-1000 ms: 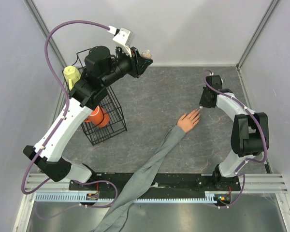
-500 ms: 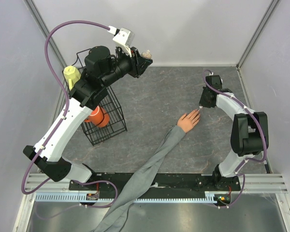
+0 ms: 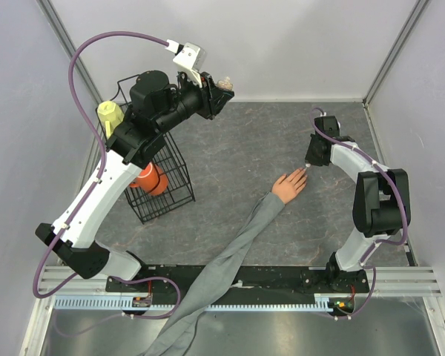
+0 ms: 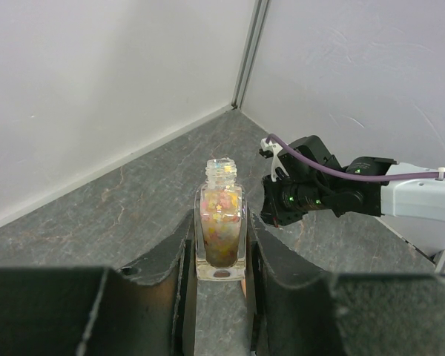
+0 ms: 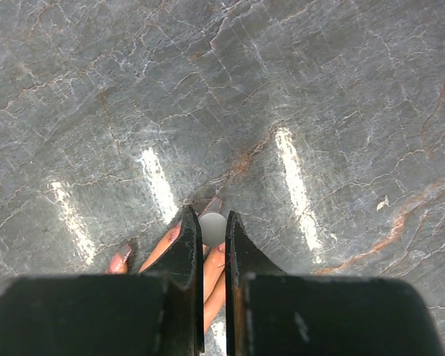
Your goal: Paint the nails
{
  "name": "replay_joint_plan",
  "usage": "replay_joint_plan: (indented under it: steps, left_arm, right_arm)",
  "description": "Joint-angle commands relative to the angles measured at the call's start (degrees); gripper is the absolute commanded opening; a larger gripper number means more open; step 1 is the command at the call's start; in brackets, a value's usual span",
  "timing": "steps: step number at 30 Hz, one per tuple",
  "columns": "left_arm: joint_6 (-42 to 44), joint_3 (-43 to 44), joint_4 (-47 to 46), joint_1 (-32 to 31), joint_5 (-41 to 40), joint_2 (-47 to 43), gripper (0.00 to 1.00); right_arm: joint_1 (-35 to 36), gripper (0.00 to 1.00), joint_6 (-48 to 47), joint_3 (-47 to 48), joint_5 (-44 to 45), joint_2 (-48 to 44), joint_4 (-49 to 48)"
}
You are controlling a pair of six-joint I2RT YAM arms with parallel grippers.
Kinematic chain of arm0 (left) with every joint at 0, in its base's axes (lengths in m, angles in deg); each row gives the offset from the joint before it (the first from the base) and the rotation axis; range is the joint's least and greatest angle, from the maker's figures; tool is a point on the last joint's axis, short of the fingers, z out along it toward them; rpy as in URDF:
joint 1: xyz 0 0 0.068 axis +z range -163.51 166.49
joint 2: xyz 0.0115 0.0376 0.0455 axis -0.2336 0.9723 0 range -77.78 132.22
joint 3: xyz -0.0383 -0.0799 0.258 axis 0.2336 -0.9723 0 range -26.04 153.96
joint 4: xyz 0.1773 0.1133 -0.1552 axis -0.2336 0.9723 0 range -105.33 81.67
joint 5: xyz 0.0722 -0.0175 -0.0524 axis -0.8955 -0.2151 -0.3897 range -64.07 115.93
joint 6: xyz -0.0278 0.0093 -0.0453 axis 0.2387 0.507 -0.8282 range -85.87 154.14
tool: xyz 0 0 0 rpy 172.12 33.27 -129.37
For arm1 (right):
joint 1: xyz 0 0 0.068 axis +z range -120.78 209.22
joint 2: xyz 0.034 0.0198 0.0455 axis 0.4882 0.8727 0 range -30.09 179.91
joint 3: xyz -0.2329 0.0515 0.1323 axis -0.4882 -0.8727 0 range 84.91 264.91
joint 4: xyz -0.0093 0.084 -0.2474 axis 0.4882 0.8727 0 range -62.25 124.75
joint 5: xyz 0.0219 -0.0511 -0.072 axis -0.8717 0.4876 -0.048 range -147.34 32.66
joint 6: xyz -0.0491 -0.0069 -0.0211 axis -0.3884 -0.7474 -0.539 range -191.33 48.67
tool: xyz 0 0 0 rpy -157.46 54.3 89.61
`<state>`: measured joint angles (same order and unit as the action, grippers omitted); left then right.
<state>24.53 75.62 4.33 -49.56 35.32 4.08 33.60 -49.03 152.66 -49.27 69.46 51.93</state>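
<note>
A small peach mannequin hand [image 3: 289, 185] on a long grey sleeve [image 3: 230, 259] lies flat on the table, fingers pointing to the far right. My right gripper [image 3: 309, 165] hangs just above the fingertips. In the right wrist view it [image 5: 213, 222] is shut on a grey round brush cap [image 5: 213, 229], held over the reddish-pink nails [image 5: 211, 205]; the thumb nail [image 5: 121, 257] shows at the left. My left gripper [image 3: 224, 83] is raised at the far middle and is shut on an open, upright glitter polish bottle [image 4: 221, 222].
A black wire basket [image 3: 159, 174] stands at the left with an orange object [image 3: 150, 178] inside and a yellow piece [image 3: 110, 115] at its far corner. White walls close in the table's far and side edges. The right arm [image 4: 319, 189] shows in the left wrist view.
</note>
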Motion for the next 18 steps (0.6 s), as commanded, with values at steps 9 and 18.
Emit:
replay_joint_plan:
  steps: [9,18]
  left_arm:
    - [-1.03,2.31,-1.29,0.46,0.81,-0.83,0.02]
    - [-1.03,2.39,-1.20,0.63,0.72,-0.92,0.02]
  right_arm:
    - [0.28,0.00,-0.33,2.48,1.68,1.44,-1.33]
    - [0.28,0.00,-0.42,3.09,1.77,2.14,-1.77]
